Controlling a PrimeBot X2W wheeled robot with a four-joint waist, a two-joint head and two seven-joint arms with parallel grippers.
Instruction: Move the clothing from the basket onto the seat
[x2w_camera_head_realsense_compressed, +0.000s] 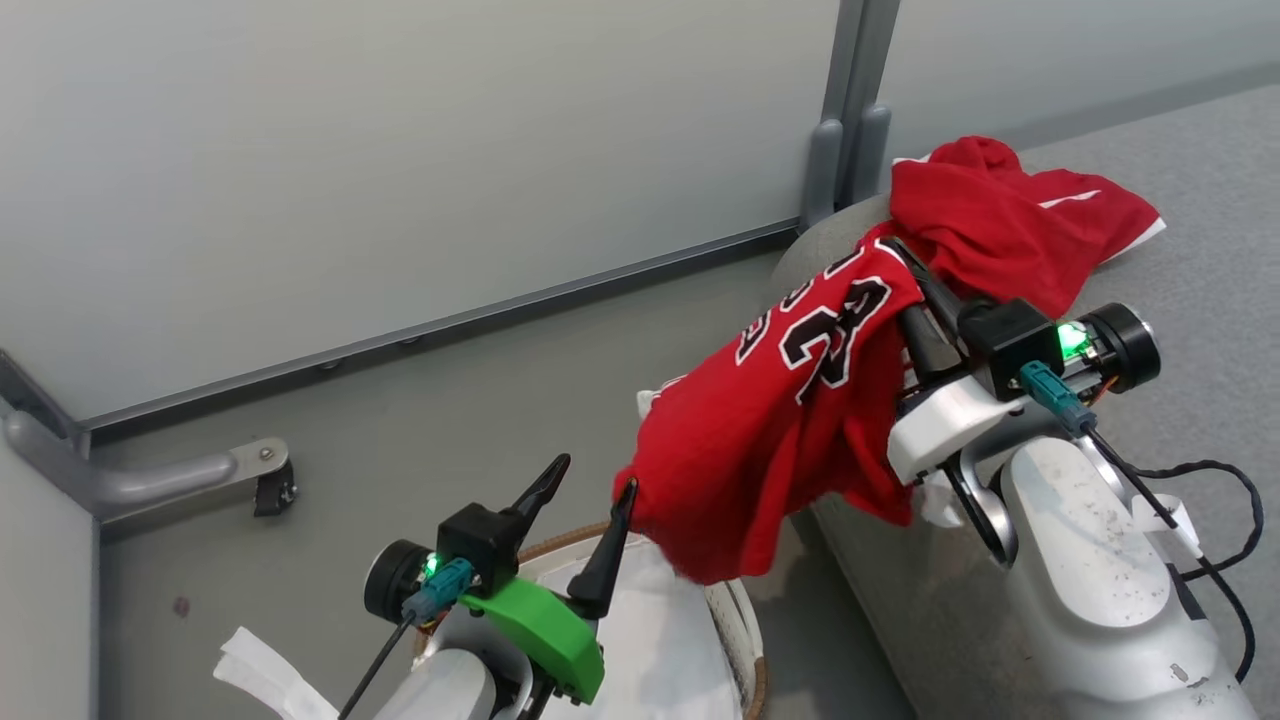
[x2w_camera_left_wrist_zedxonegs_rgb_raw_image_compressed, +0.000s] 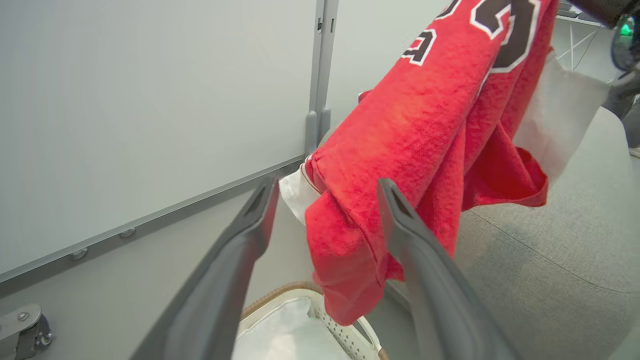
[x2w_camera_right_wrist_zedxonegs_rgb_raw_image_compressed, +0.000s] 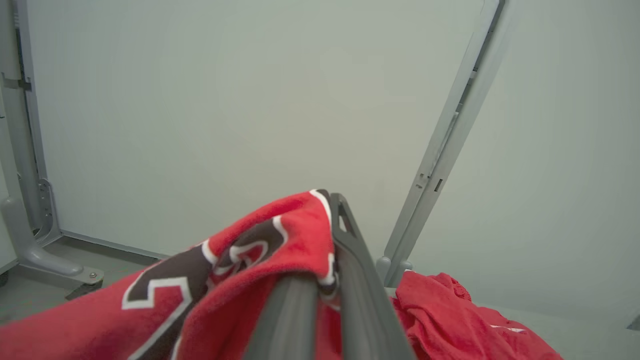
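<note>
Above the 1 basket (x2w_camera_head_realsense_compressed: 740, 610), the left gripper (x2w_camera_head_realsense_compressed: 594, 475) is held wide open and empty; the "23" jersey (x2w_camera_head_realsense_compressed: 780, 420), pinched in the closed right gripper (x2w_camera_right_wrist_zedxonegs_rgb_raw_image_compressed: 333, 205), is draped off the edge of the 1 seat (x2w_camera_head_realsense_compressed: 1200, 220) and would best be carried further inward before release, lest it slide off; beyond, a 2nd red garment (x2w_camera_head_realsense_compressed: 1010, 215) is laid on the cushion, making 2.

Fuzzy red cloth jersey (x2w_camera_left_wrist_zedxonegs_rgb_raw_image_compressed: 425, 125); matt grey woven seat (x2w_camera_left_wrist_zedxonegs_rgb_raw_image_compressed: 565, 260)

Two spread dark fingers (x2w_camera_left_wrist_zedxonegs_rgb_raw_image_compressed: 425, 260) frame a red jersey (x2w_camera_left_wrist_zedxonegs_rgb_raw_image_compressed: 415, 125) hanging above a white basket (x2w_camera_left_wrist_zedxonegs_rgb_raw_image_compressed: 345, 337), beside a grey seat (x2w_camera_left_wrist_zedxonegs_rgb_raw_image_compressed: 560, 260).
</note>
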